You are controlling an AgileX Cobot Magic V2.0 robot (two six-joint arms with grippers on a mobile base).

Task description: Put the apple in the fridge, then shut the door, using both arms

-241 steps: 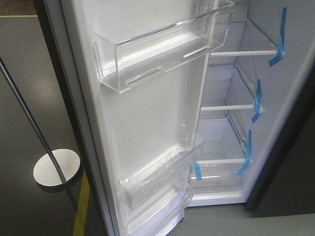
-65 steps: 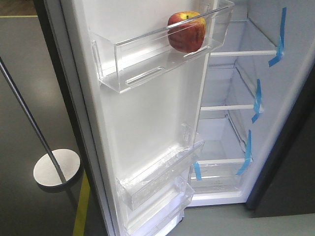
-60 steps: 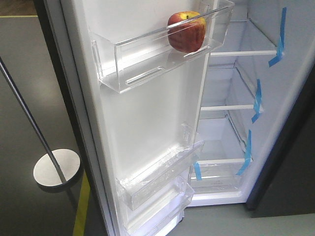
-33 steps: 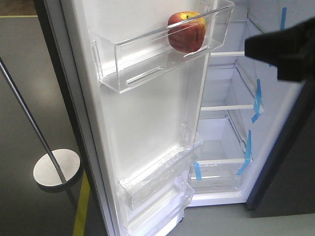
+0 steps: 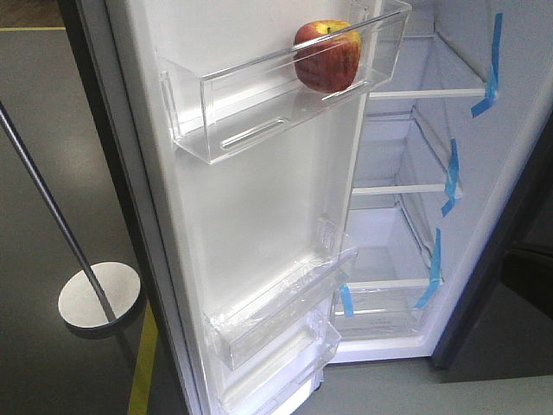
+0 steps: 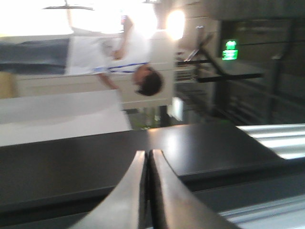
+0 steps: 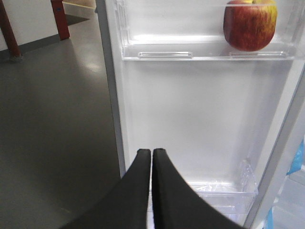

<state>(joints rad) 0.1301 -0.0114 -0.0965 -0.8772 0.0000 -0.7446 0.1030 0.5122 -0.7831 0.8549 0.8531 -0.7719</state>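
The red and yellow apple (image 5: 327,55) sits in the upper clear bin (image 5: 259,95) on the inside of the open door (image 5: 251,225); it also shows in the right wrist view (image 7: 249,25). The fridge (image 5: 406,216) stands open, with white interior, glass shelves and blue tape strips. My right gripper (image 7: 152,151) is shut and empty, in front of the door's white inner face, below and left of the apple. My left gripper (image 6: 147,152) is shut and empty, over a dark flat surface (image 6: 95,157), away from the fridge. Only my right gripper shows in the front view, at the right edge.
A metal pole on a round base (image 5: 99,298) stands on the grey floor left of the door, by a yellow floor line (image 5: 143,363). Lower door bins (image 5: 276,320) jut out. A person (image 6: 128,57) stands beyond in the left wrist view.
The apple appeared in the upper door bin and has stayed there. A dark arm crossed the upper right of the front view half a second ago and is now lower, at the right edge.
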